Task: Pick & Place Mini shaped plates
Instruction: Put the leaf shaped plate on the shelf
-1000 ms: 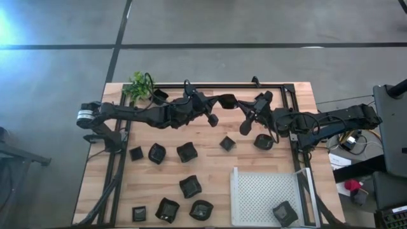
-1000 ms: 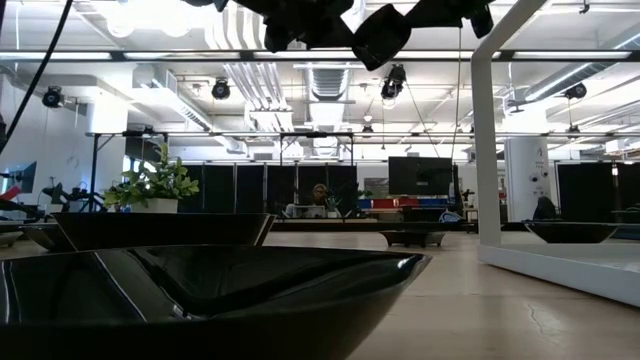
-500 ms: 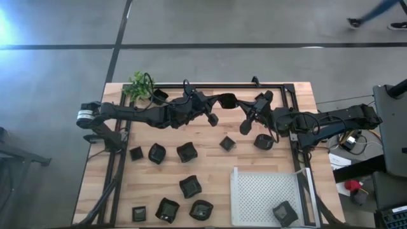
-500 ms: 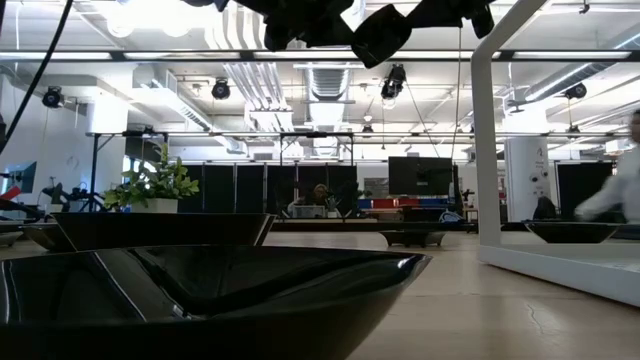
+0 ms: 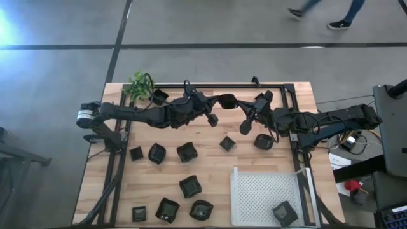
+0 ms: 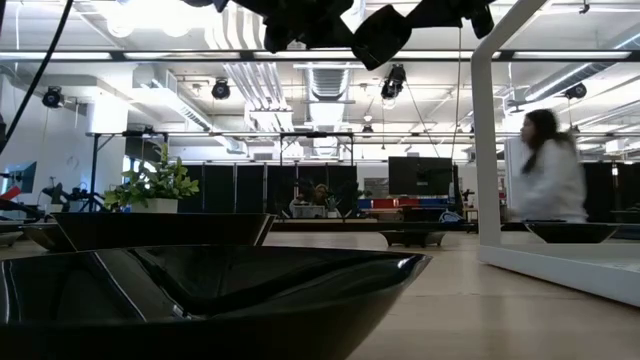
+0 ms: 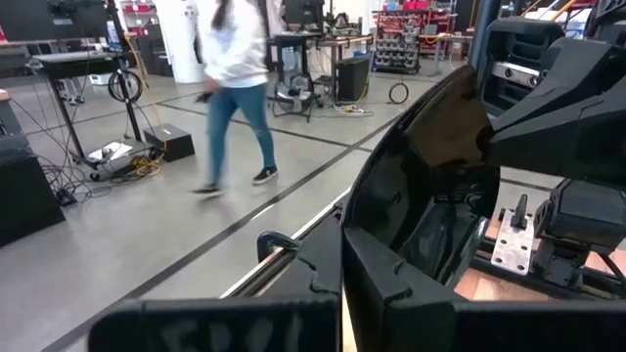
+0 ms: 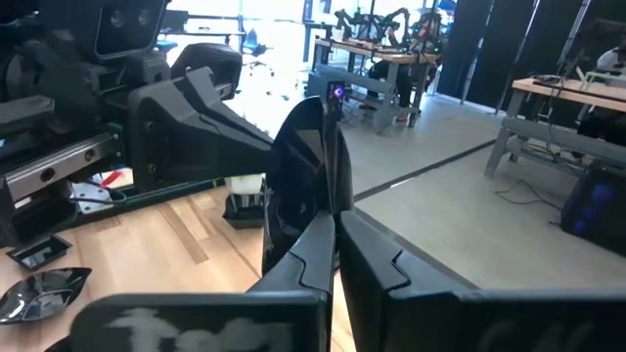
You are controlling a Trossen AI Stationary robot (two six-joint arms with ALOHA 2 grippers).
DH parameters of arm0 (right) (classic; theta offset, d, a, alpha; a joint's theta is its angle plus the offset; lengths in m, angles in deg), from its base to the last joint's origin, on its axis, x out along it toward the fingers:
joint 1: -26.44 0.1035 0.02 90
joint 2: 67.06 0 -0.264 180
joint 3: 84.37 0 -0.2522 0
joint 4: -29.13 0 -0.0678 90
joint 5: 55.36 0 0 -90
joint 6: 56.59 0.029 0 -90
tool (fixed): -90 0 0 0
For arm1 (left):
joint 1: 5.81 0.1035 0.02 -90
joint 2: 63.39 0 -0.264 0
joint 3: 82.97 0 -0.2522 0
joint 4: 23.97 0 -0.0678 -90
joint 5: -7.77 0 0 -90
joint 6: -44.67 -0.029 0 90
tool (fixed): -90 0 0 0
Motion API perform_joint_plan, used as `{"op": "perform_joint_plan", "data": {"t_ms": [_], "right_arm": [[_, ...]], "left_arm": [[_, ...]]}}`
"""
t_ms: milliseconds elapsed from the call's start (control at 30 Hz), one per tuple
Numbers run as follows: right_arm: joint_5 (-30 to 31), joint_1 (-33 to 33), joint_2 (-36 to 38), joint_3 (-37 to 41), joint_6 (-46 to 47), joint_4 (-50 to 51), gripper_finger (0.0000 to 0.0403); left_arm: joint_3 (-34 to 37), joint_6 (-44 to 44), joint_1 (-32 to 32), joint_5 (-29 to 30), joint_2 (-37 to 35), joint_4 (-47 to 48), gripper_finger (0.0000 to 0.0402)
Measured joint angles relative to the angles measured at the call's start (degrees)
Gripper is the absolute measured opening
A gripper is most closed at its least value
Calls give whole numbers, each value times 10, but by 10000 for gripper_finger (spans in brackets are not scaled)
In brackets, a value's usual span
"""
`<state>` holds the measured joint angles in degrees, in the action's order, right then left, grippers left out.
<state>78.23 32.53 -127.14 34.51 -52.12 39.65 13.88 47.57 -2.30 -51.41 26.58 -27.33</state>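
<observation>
Above the table's back edge, both tools [image 5: 230, 102] clamped on one black plate [image 5: 227, 100]; another in the white tray [image 5: 254, 191].

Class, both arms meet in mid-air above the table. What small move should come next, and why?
Probably the left pincer should open. It and the right pincer both seem clamped on the same mini plate, held between them, so letting go would free the right arm to carry it toward the white tray.
</observation>
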Motion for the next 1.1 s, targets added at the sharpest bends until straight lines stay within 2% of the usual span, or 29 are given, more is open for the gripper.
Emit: {"op": "perform_joint_plan", "data": {"t_ms": [233, 400, 1100], "right_arm": [[-7, 0, 0, 0, -2, -1, 8], [0, 0, 0, 0, -2, -1, 8], [16, 0, 0, 0, -6, 0, 8]], "left_arm": [[0, 32, -1, -4, 0, 5, 58], [0, 32, 0, -2, 0, 14, 78], [-8, 36, -7, -14, -2, 27, 86]]}}
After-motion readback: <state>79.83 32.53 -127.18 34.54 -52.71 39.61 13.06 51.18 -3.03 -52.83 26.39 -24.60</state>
